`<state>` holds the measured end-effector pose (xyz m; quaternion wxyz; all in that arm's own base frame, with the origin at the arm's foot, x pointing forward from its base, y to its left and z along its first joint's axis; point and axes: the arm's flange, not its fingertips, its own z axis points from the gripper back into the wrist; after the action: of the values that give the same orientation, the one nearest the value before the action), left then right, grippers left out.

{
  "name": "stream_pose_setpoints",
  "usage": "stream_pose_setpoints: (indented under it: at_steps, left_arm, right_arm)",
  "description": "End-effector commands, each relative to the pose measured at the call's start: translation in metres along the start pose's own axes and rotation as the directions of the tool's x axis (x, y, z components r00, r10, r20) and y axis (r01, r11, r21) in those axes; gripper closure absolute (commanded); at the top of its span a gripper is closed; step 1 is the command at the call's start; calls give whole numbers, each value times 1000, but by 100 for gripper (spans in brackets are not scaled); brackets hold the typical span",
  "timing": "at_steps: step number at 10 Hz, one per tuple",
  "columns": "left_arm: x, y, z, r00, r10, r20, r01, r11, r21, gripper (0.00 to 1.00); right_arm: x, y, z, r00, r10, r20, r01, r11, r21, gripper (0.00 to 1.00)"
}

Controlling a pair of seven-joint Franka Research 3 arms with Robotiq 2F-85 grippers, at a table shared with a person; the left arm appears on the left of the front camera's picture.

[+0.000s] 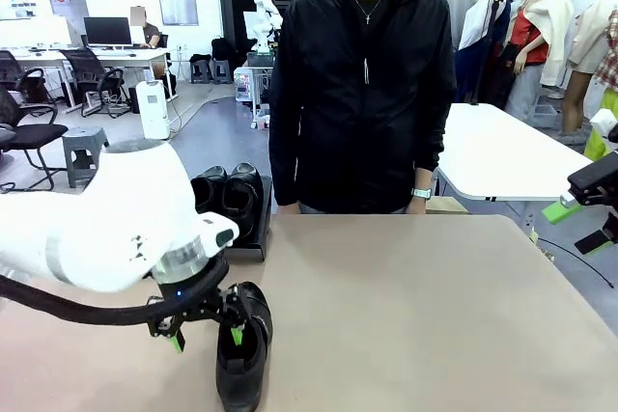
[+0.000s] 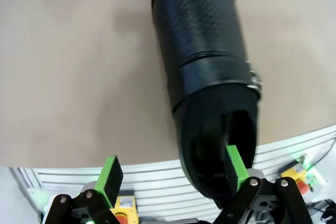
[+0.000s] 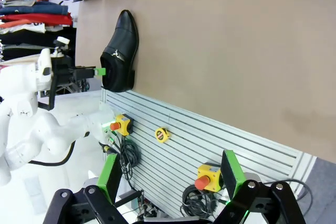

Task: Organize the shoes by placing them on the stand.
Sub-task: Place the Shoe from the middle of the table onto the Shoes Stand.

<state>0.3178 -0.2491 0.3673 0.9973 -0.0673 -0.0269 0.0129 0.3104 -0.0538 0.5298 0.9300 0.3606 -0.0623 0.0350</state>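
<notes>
Black shoe (image 2: 207, 72) lies on tan tabletop (image 2: 73, 66), toe toward 12 o'clock, heel opening toward 6. Left hand (image 2: 170, 174) spread wide: one green pad (image 2: 235, 167) sits inside the heel opening, the other (image 2: 111, 176) stands clear at 7 o'clock.

Grey floor (image 1: 217, 137), white table (image 1: 502, 156), office desks (image 1: 87, 55).
</notes>
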Motion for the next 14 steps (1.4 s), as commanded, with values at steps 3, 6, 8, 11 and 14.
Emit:
stream_pose_setpoints:
  at_steps: [3, 6, 8, 11, 14]
  left_arm:
    - [17, -8, -20, 999, 19, -44, -16, 997, 74, 9]
    - [18, -10, -20, 998, 26, -52, -23, 998, 59, 100]
    - [17, -9, -19, 999, 19, -39, -17, 998, 54, 100]
    - [15, -11, -18, 1000, 9, -15, -8, 999, 35, 100]
    - [10, -19, -10, 999, -30, 10, 30, 999, 31, 100]
  right_arm:
    - [1, 2, 3, 1000, 8, 7, -8, 999, 31, 0]
    - [1, 2, 3, 1000, 8, 7, -8, 999, 31, 0]
    - [1, 2, 3, 1000, 8, 7, -8, 999, 31, 0]
    - [1, 2, 3, 1000, 8, 7, -8, 999, 31, 0]
    - [1, 2, 3, 1000, 8, 7, -8, 999, 31, 0]
